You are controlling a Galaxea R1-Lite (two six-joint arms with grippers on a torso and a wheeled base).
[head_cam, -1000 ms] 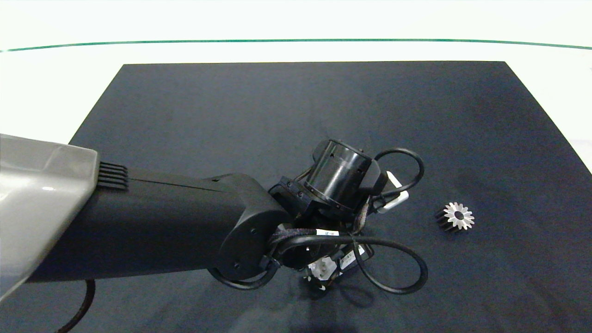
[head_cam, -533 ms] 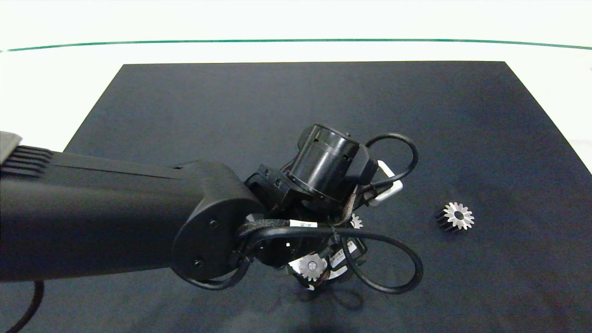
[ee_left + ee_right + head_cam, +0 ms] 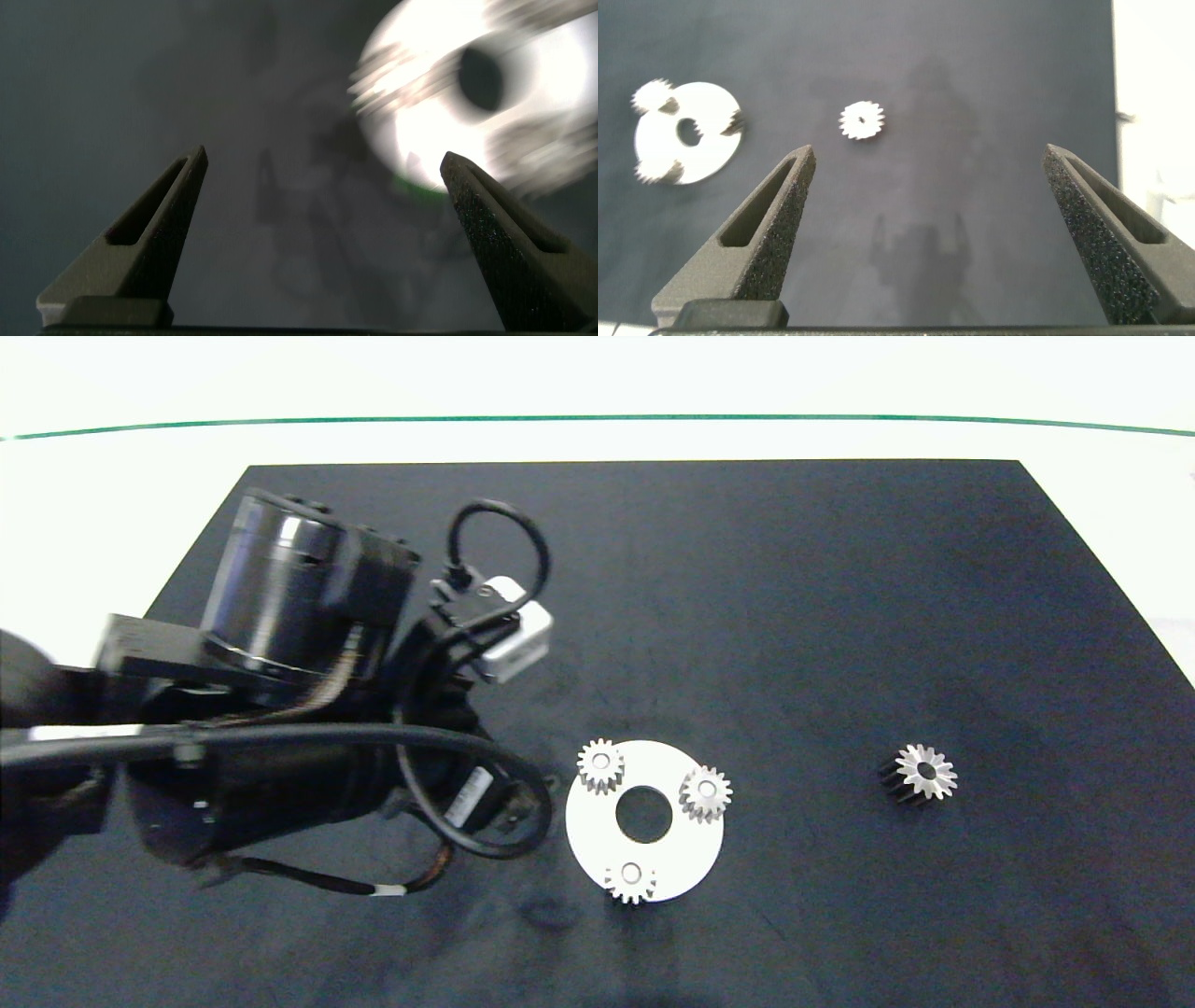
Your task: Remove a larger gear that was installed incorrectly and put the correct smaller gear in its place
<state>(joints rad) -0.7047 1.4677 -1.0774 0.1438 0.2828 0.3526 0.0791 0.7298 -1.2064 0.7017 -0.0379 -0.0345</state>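
Nearest me in the head view, the white round carrier plate (image 3: 677, 859) lies flat on the dark mat (image 3: 747, 569), centre hole open. Three small spur gears sit around its rim: one at the near edge (image 3: 630, 880), one at the far left (image 3: 599, 765), one at the right (image 3: 706, 792). All three match, so I judge the smaller gear is already seated among them; I can't tell which one it is. Even spacing round the bore suggests each sits on its own pin, though the pins are hidden.

My left gripper (image 3: 322, 187) hangs just left of the plate, fingers spread wide, nothing between them. Its wrist view shows the plate blurred off to one side, not under the fingers. The arm body (image 3: 280, 709) blocks the mat's left part from above.

The larger gear (image 3: 920, 773), spiky teeth and dark fluted sides, stands upright on the mat, well apart from the plate to the right. Looks parked clear so it can't be confused with the set.

My right gripper (image 3: 924, 182) isn't in the head view; its own camera looks down on the mat from high up, fingers wide apart and empty, with the larger gear and plate far below.

I'd call the swap essentially done.
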